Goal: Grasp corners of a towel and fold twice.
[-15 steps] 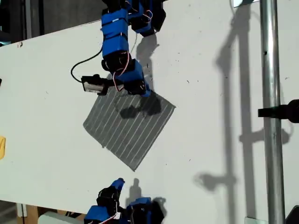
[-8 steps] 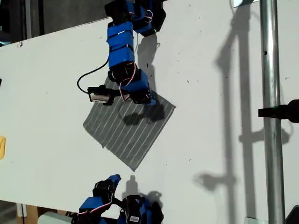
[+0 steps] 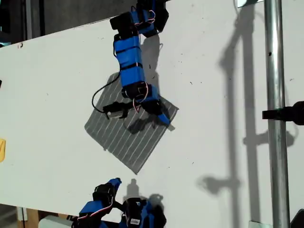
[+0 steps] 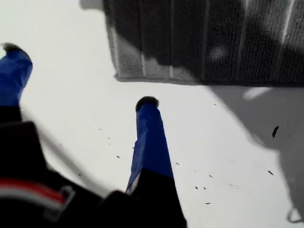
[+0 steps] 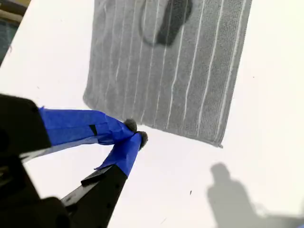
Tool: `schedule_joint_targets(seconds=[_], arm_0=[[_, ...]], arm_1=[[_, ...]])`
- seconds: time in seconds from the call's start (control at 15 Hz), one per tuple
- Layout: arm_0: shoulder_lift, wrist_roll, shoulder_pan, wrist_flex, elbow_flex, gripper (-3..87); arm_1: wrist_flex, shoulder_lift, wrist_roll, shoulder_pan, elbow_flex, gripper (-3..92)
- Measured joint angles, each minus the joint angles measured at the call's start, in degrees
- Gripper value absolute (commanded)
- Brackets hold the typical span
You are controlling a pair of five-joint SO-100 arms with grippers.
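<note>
Lining up on a towel [image 3: 126, 137] corner [image 4: 115, 76] with my first gripper [image 4: 78, 75], fingers spread wide, nothing held.
Towel flat on white table [image 3: 228, 156], diamond-wise in exterior view. Best bet: straddle the corner, slide one finger low under the hem, pinch cloth only, lift gently. My second gripper [image 5: 135, 132] tips pressed together, empty, just short of the near hem; likely needs opening first. Bare table around every edge; metal pole [image 3: 275, 118] well apart at exterior view's right.

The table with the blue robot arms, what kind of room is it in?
Probably a robot lab or workshop. A plain white table holds a grey striped towel, with small blue arms at both edges and a metal pole clamped beside it.
</note>
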Motion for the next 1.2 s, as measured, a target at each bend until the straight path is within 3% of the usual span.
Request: schedule_joint_targets(seconds=[0.27,0.33,0.4,1.07,1.2], arm_0=[[-0.97,0.53,-1.32,0.0,0.44,-2.8],[-1.32,0.7,-1.58,0.0,0.44,-2.8],[-1.58,1.05,-1.93,0.0,0.44,-2.8],[-6.33,3.34,-2.29,-0.09,0.88,-2.7],[-9.05,7.38,-0.53,-0.09,0.18,29.5]], arm_1=[[-2.46,-9.32,0.0,0.0,0.0,35.1],[-3.78,-11.51,-0.09,0.0,0.0,20.8],[-4.04,-13.27,-0.18,0.0,-0.18,-0.2],[-5.36,-14.94,1.49,0.44,-3.78,-0.3],[-5.36,-14.94,1.49,0.44,-3.78,-0.3]])
